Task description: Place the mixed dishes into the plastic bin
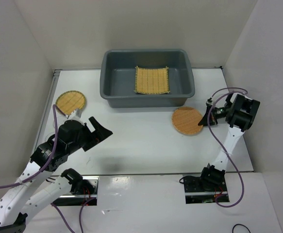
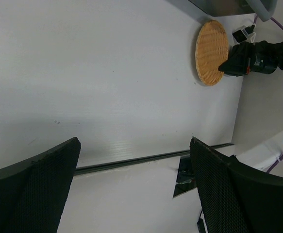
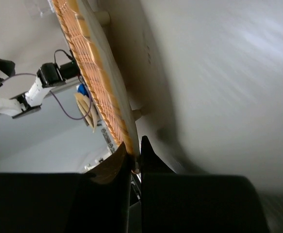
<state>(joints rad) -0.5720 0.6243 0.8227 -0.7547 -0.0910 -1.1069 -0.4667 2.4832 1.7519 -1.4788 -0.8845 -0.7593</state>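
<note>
Your right claw (image 1: 203,120) is pinching the right edge of the orange disc (image 1: 186,121), which lies right of centre in the top view, just below the bin (image 1: 146,101). In the wrist view you can see its fingers (image 3: 109,170) pressed onto the disc's rim. Your left claw (image 1: 101,135) sits lower left, spread wide and holding nothing, over the table (image 1: 141,145). The tan disc (image 1: 71,102) lies at the left edge, above that claw. The mat (image 1: 152,80) lies flat inside the bin, top centre
</note>
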